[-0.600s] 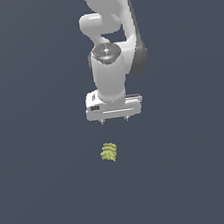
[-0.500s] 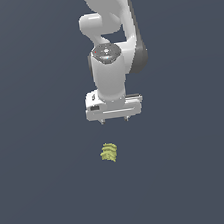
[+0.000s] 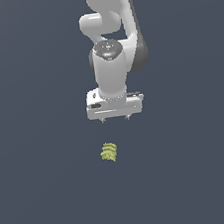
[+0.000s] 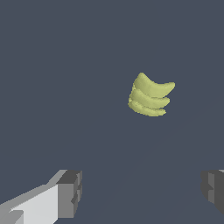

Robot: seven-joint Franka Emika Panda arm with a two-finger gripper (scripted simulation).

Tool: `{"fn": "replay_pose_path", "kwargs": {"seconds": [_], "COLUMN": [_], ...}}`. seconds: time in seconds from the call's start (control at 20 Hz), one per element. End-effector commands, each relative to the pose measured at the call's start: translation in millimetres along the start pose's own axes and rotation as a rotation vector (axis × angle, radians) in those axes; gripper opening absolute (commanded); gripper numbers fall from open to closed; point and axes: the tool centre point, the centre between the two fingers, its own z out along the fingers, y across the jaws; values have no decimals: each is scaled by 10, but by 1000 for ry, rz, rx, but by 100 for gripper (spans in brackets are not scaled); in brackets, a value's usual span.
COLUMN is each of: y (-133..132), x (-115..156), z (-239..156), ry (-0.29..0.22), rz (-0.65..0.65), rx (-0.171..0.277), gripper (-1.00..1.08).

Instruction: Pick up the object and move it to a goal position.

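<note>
Exterior view: white, rounded robot arm (image 3: pixel 110 54) reaching down from the top of the frame, ending in a white box-shaped pincer (image 3: pixel 115 119) with only two short dark tips poking out beneath its body. Below it, slightly toward the exterior view's left, small yellow-green lumpy object (image 3: pixel 109 152) with ridged, layered folds, lying alone on a plain dark grey-blue counter (image 3: pixel 44 193). Clear gap between pincer tips and object; no contact. Too small here to judge the object's shape beyond a stack of curved ridges.

Wrist view: same object (image 4: pixel 150 95) seen much larger, showing what the exterior view cannot: three or four curved, banana-like lobes stacked on one another, fanned out with pointed ends to one side. Two grey, blocky fingertips (image 4: pixel 70 193) at the frame's edge, one attached to a white finger, the other only partly in frame. Fingertips set wide apart with bare counter between them, gripping nothing. Object well ahead of the fingertips, not between them, nearer the partly visible one.

Arm's upper joints and body visible only in the exterior view; spread of the fingers readable clearly only in the wrist view.
</note>
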Motion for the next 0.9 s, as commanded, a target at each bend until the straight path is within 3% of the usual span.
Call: {"fn": "replay_pose_path", "kwargs": {"seconds": [0.0, 0.4, 0.85], "y": [-3, 61, 260], "x": [-4, 123, 467], "z": [-6, 106, 473], "ry": [1, -1, -6], "rz": [-1, 44, 177], "rx": [-1, 1, 2], "gripper": [100, 100, 100]}}
